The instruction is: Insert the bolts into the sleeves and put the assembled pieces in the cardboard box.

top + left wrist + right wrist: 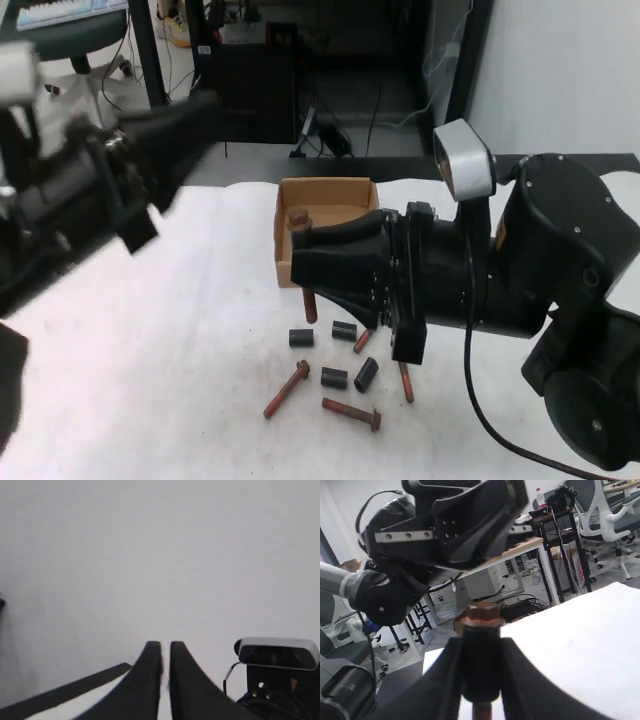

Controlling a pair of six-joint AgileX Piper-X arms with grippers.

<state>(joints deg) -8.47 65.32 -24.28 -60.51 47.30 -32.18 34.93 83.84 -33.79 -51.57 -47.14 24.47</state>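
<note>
Presently, right gripper (481,652) clamping sleeved bolt (482,614) upright, at cardboard box (282,270) rim.

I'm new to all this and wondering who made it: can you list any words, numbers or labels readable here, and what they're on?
Nothing here can be read.
Bottle label: too small.
Yellow sticker on the right arm: blurred.
Cardboard box: no print shows.
Bolt head: no mark shows.

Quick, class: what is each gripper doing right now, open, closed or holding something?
Left gripper: jaws closed, holding nothing.
Right gripper: jaws closed on a bolt in a sleeve.
</note>
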